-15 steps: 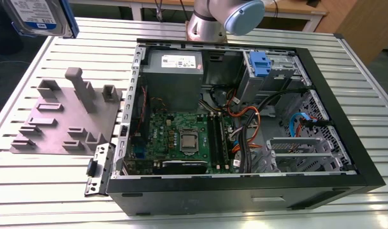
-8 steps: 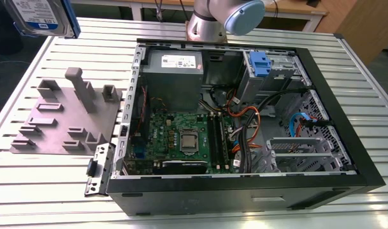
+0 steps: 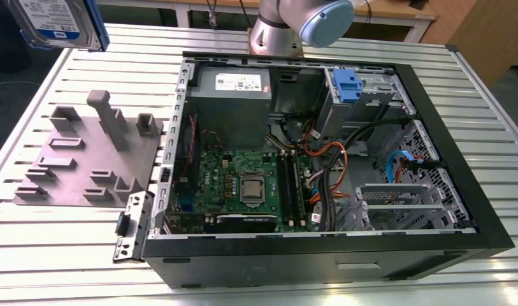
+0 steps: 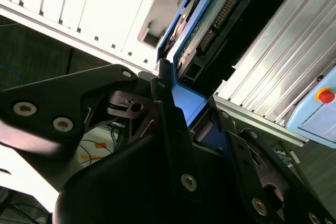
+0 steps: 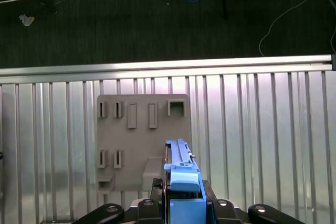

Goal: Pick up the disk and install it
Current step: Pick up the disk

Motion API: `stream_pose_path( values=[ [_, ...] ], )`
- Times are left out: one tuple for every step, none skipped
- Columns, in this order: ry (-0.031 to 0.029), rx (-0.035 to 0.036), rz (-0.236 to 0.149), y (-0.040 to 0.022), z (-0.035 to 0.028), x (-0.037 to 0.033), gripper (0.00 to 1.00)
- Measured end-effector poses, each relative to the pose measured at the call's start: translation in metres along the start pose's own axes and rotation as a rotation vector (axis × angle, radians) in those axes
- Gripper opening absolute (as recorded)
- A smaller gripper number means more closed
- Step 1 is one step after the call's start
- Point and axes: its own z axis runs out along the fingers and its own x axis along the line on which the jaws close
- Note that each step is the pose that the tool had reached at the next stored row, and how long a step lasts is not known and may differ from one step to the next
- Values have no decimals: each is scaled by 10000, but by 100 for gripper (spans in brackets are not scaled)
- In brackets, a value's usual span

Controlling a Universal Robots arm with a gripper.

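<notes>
A: In what state is the pincer (image 4: 191, 106) found?
B: It is seen closed on the disk (image 4: 210, 19), the blue bracket (image 4: 185, 98) being clamped between its fingers (image 4: 168, 124).
A: Where is the disk placed?
B: It is held in the air above the grey fixture plate (image 5: 136, 129), edge-on toward it and clear of it, as the first wrist view shows.
A: And the open computer case (image 3: 309, 254)?
B: It is set on the counter (image 3: 88, 255) just beside the plate. The disk is kept well apart from it.
A: How much is judged done?
B: The pick-up is judged complete. Installation is left, since the disk is not yet brought into the case.
</notes>
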Motion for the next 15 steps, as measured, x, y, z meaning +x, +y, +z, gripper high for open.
stream_pose_path(
  values=[
    [-1,1,0,-3,0,0,36],
    [-1,1,0,-6,0,0,36],
    [0,0,0,-9,0,0,36],
    [0,-1,0,-11,-1,0,36],
    [0,0,0,-13,0,-1,36],
    [0,0,0,-15,0,-1,36],
    [-1,0,0,-17,0,-1,36],
    [0,0,-1,-19,0,-1,36],
    [0,0,-1,-21,0,-1,36],
    [0,0,0,-23,-1,-1,36],
    [0,0,0,-52,-1,-3,36],
    [0,0,0,-77,-1,-4,36],
    [-1,0,0,-79,-1,-4,36],
    [0,1,-1,-80,-1,-4,36],
    [0,0,-1,-82,-1,-4,36]
  ],
)
